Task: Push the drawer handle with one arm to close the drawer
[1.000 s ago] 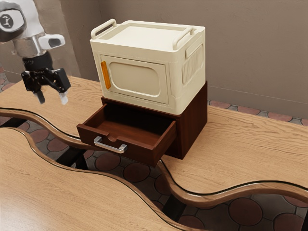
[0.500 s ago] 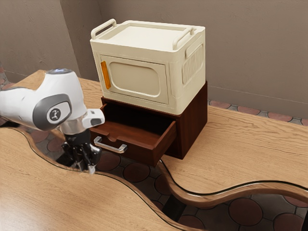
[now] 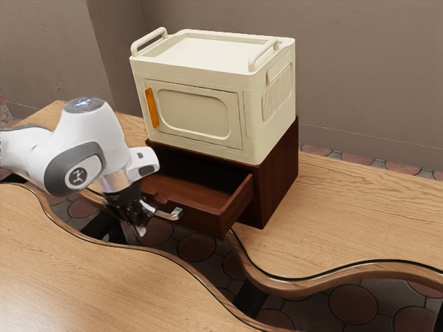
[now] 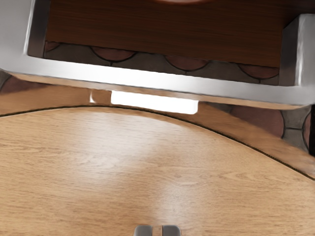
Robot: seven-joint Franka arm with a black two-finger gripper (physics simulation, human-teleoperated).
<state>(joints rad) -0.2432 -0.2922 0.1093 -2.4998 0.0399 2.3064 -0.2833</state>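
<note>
In the exterior view, my gripper (image 3: 141, 228) is in front of the drawer, at the handle's exterior-left end, covering part of it. Its two fingertips stand close together, shut with nothing seen between them. The dark brown drawer (image 3: 201, 216) sticks out of its cabinet (image 3: 278, 181). Part of the silver handle (image 3: 174, 214) remains visible on its front. The wrist view has the handle (image 4: 157, 80) as a wide metal bar near the drawer front (image 4: 167, 32), and my gripper (image 4: 157, 230) apart from that bar. Contact with the handle cannot be told.
A cream box (image 3: 197, 111) with an orange door handle (image 3: 151, 108) rests on the cabinet. The wavy-edged wooden table (image 3: 360, 214) carries the cabinet, and another wooden surface (image 3: 76, 277) lies in front, across a gap showing floor tiles (image 3: 196, 247).
My arm has swung down from the exterior view's upper left to the drawer front, then edged nearer the handle. The gripper's fingers have come together. The drawer has not visibly moved.
</note>
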